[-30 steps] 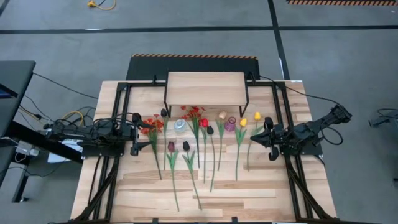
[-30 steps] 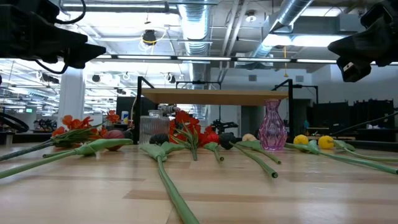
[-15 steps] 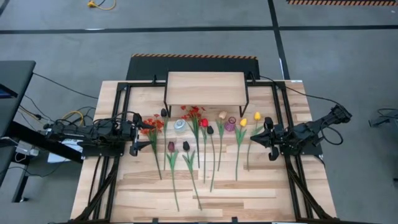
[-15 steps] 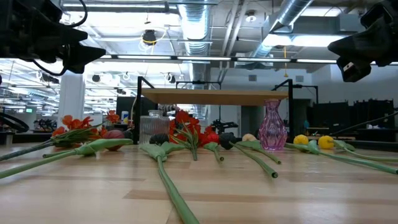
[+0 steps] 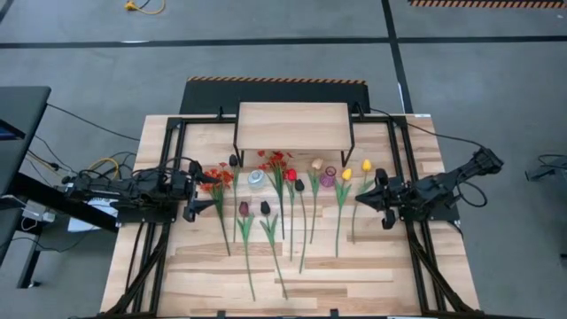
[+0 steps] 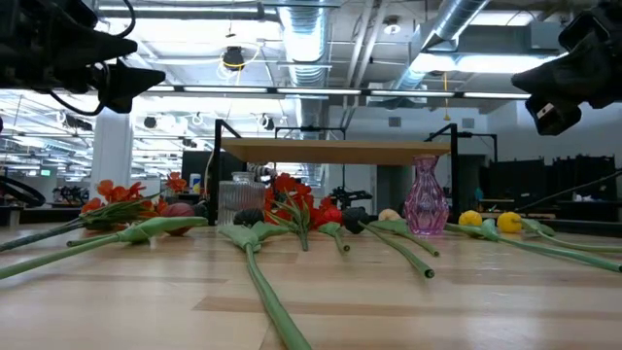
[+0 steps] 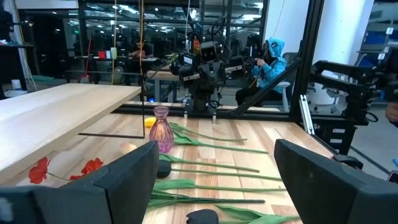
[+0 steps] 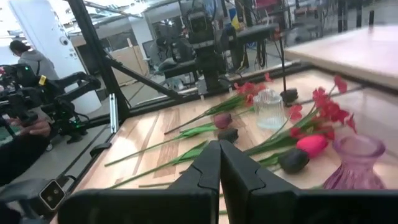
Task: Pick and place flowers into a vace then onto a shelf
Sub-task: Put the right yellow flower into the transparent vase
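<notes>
At the left side of the slatted worktop (image 5: 372, 266), the left gripper (image 5: 209, 194) hangs above the surface with its fingers (image 7: 127, 171) spread wide and nothing between them; it points toward the orange-red blossom spray (image 5: 218, 177) lying just beside it. The flowers (image 5: 292, 213) lie in a loose row across the middle of the worktop, stems running toward the front edge: the blossom spray, dark maroon tulips (image 5: 254, 208), a second red-orange spray (image 5: 276, 159), a red tulip (image 5: 291, 175), a cream tulip (image 5: 316, 164) and two yellow tulips (image 5: 356, 170). A clear ribbed glass vase (image 5: 256, 179) stands among the heads on the left, and a pink glass vase (image 5: 329, 176) stands between the cream and yellow tulips; both hold no flowers. Behind the row, the shelf (image 5: 293, 125) sits at the back of the worktop with its plank top bare. At the right, the right gripper (image 5: 361, 198) hovers near the yellow tulips, its fingers (image 8: 205, 171) pressed together, holding nothing.
</notes>
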`<act>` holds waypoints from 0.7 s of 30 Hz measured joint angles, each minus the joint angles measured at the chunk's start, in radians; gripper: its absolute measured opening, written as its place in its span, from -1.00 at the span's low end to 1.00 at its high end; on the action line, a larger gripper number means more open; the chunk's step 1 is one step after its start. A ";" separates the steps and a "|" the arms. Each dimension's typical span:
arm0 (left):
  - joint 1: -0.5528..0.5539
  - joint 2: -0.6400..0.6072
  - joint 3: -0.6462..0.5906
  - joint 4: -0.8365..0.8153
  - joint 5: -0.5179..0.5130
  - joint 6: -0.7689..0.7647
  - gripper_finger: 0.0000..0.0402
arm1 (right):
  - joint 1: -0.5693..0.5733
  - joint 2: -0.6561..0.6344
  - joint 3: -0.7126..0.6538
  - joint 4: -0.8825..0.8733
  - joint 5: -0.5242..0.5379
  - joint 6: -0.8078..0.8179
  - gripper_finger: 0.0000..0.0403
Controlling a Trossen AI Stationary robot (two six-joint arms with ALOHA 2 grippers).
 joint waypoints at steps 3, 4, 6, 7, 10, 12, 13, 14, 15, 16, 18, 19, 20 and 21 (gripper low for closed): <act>-0.001 0.000 0.000 0.018 0.000 -0.022 0.54 | 0.000 0.039 -0.001 0.006 0.001 0.027 -1.00; -0.001 0.000 0.000 0.025 0.000 -0.022 0.54 | 0.000 0.058 -0.002 0.013 0.001 0.034 -1.00; -0.001 0.000 0.000 0.038 0.000 -0.014 0.54 | 0.000 0.106 -0.003 0.038 0.001 0.039 -1.00; -0.001 0.000 0.000 0.044 0.000 -0.011 0.54 | 0.000 0.129 -0.003 0.053 0.000 0.039 -1.00; -0.001 0.000 0.000 0.068 0.025 -0.021 0.54 | 0.000 0.192 -0.003 0.103 0.000 0.039 -1.00; -0.001 0.000 0.000 0.086 0.067 -0.022 0.54 | 0.000 0.228 -0.003 0.115 0.000 0.039 -1.00; -0.001 0.000 0.000 0.096 0.086 -0.022 0.54 | 0.000 0.244 -0.003 0.121 0.000 0.039 -1.00; -0.001 0.000 0.000 0.108 0.103 -0.019 0.54 | 0.000 0.258 -0.003 0.126 0.000 0.039 -1.00; -0.002 0.000 0.000 0.122 0.113 -0.009 0.54 | 0.000 0.272 -0.003 0.133 0.000 0.039 -1.00; -0.001 0.000 0.000 0.133 0.117 -0.001 0.54 | 0.000 0.285 -0.003 0.137 0.000 0.039 -1.00; -0.001 0.000 0.000 0.151 0.116 0.013 0.54 | 0.000 0.310 -0.003 0.146 -0.001 0.040 -1.00; -0.001 0.000 0.000 0.153 0.115 0.017 0.54 | 0.000 0.323 -0.003 0.151 -0.001 0.048 -1.00; -0.001 0.000 0.000 0.154 0.115 0.020 0.54 | 0.000 0.337 -0.003 0.156 -0.001 0.060 -1.00; -0.001 0.000 0.000 0.154 0.116 0.019 0.54 | 0.000 0.350 -0.003 0.161 -0.002 0.073 -1.00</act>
